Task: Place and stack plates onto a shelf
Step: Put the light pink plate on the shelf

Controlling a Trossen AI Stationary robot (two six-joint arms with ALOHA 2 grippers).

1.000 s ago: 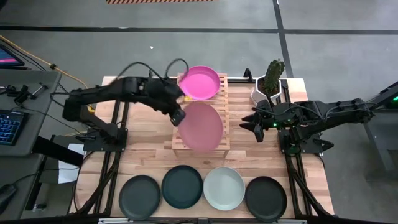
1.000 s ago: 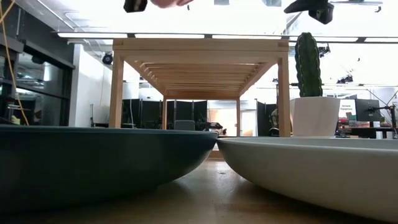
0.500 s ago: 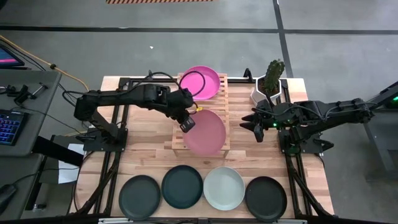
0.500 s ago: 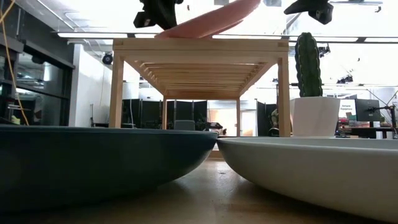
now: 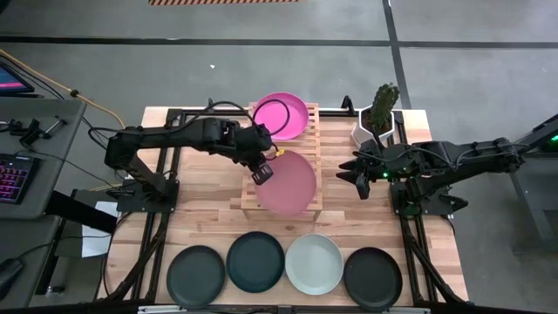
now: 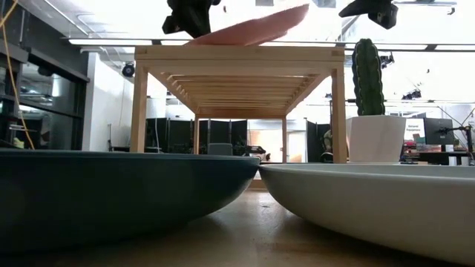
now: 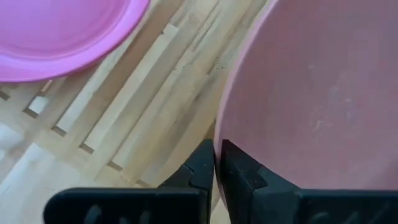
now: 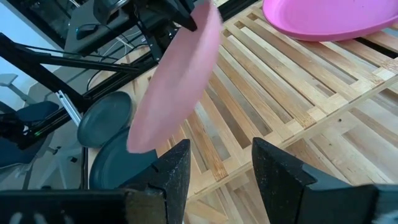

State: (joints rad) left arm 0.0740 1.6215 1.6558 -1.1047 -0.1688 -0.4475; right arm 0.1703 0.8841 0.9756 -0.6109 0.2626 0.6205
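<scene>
Currently left gripper (image 5: pixel 259 169) clamped on tilted pink plate (image 5: pixel 289 182) rim, edge-held so it can be lowered flat onto shelf (image 5: pixel 312 139) near half; far half already has second pink plate (image 5: pixel 280 116). Right gripper (image 5: pixel 355 174) waits right of shelf, fingers apart

Even overhead light fills the high view, leaving only soft, short shadows on the tabletop (image 5: pixel 209 222). In the low view the bright ceiling lights (image 6: pixel 245 43) blow out the upper part, and the near dark plate (image 6: pixel 111 193) and pale plate (image 6: pixel 378 200) loom large and soft. Both wrist views are bright; the dusty-pink plate (image 7: pixel 311 93) up close is blurred.
</scene>
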